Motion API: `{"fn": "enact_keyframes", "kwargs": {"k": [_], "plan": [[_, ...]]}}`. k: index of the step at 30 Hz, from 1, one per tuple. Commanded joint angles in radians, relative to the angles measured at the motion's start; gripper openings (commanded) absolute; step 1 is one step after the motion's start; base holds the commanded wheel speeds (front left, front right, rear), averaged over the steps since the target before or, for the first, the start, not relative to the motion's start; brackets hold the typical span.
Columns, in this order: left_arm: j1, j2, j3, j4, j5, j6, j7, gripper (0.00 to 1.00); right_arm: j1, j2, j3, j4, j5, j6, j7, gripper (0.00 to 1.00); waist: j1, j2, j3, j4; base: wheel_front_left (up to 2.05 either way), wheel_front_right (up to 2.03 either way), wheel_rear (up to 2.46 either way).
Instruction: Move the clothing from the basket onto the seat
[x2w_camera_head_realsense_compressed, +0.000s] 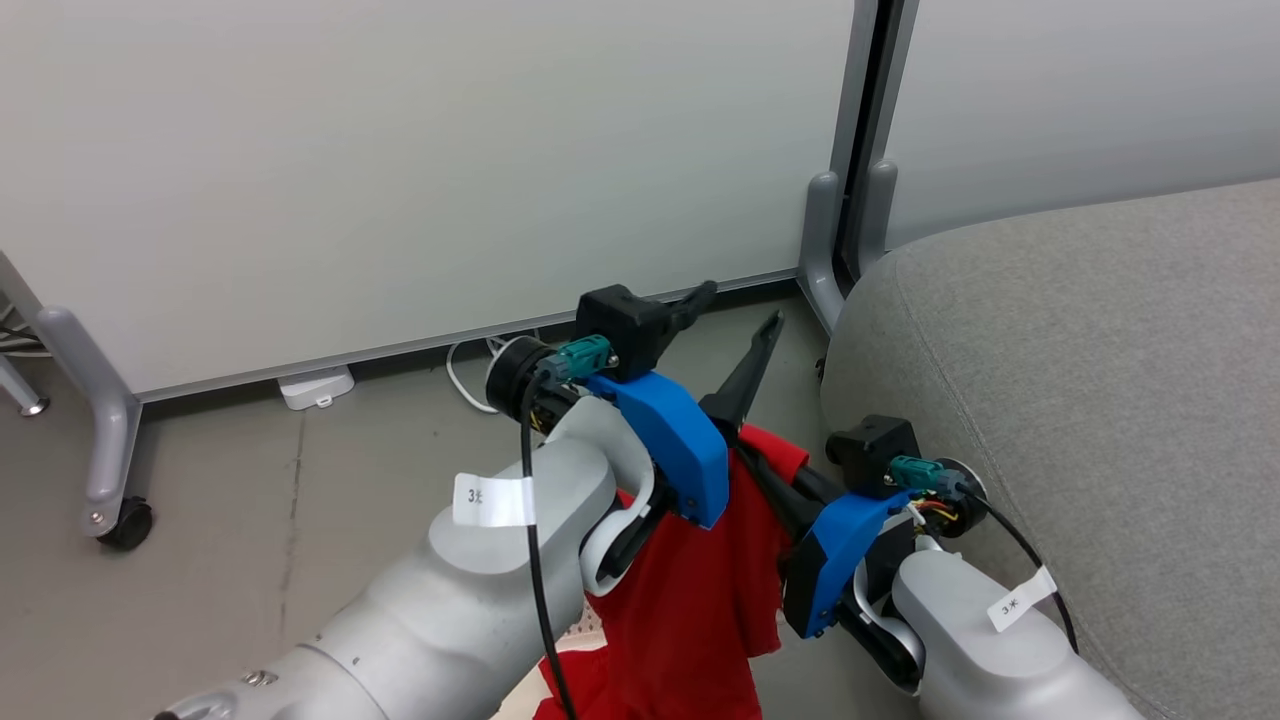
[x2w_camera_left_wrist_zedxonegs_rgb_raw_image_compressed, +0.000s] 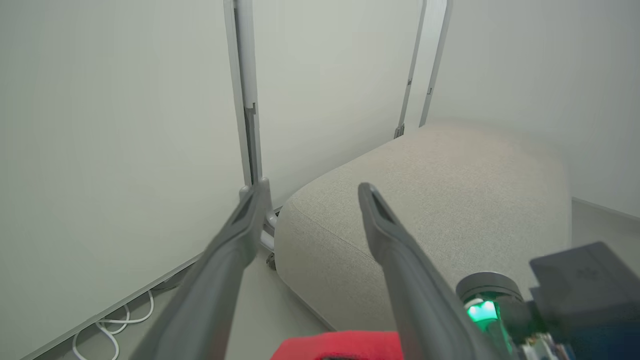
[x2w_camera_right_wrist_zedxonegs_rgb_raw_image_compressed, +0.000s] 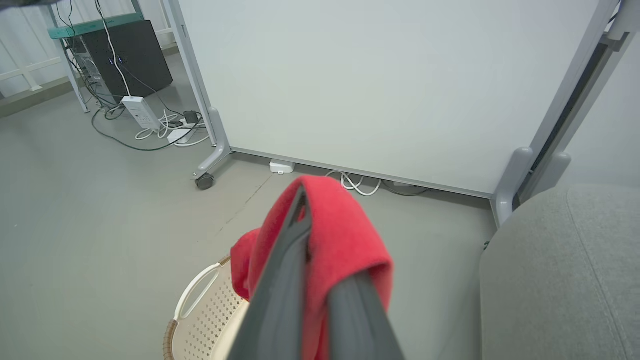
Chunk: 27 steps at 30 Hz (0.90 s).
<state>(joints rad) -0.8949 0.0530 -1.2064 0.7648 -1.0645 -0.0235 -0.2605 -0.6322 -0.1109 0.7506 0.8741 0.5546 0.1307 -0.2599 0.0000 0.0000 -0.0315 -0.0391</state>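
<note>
Red clothing (x2w_camera_head_realsense_compressed: 690, 590) aloft beside grey seat (x2w_camera_head_realsense_compressed: 1100, 400)

Head camera looks obliquely down, close over the grey seat (x2w_camera_head_realsense_compressed: 1080, 400) and white partition (x2w_camera_head_realsense_compressed: 400, 150); each wrist camera sights along its own fingers (x2w_camera_left_wrist_zedxonegs_rgb_raw_image_compressed: 400, 270). All three share both.

Red garment (x2w_camera_head_realsense_compressed: 690, 590): lower part cut by the head view's bottom edge, its left side behind the left forearm (x2w_camera_head_realsense_compressed: 480, 590). Stripes or lettering can't be told. Basket (x2w_camera_right_wrist_zedxonegs_rgb_raw_image_compressed: 200, 315): mostly past the bottom edge and behind the garment. Right gripper (x2w_camera_right_wrist_zedxonegs_rgb_raw_image_compressed: 309, 200) has one fingertip buried in cloth. Left gripper (x2w_camera_left_wrist_zedxonegs_rgb_raw_image_compressed: 312, 187): near finger blurred.
</note>
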Motion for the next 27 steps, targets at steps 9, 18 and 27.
{"fn": "enact_keyframes", "kwargs": {"k": [9, 18, 27], "plan": [[0.19, 0.073, 0.228, -0.154, 0.23, 0.04, -0.006, 1.0, 0.01, -0.019, -0.024, -0.037, -0.004, 0.0, -0.007, 0.0, 0.0, 0.0, 0.003, 0.008, 0.0, 0.0, 0.0], [0.453, 0.109, 0.469, -0.307, 0.467, 0.034, -0.006, 1.0, 0.03, -0.022, -0.046, -0.079, -0.016, 0.0, -0.007, 0.0, 0.0, 0.0, 0.01, 0.006, 0.0, 0.0, 0.0], [0.628, 0.089, 0.642, -0.346, 0.625, 0.012, -0.006, 1.0, 0.046, -0.026, -0.054, -0.099, -0.026, 0.0, -0.007, 0.0, 0.0, 0.0, 0.015, 0.005, 0.0, 0.0, 0.0]]}}
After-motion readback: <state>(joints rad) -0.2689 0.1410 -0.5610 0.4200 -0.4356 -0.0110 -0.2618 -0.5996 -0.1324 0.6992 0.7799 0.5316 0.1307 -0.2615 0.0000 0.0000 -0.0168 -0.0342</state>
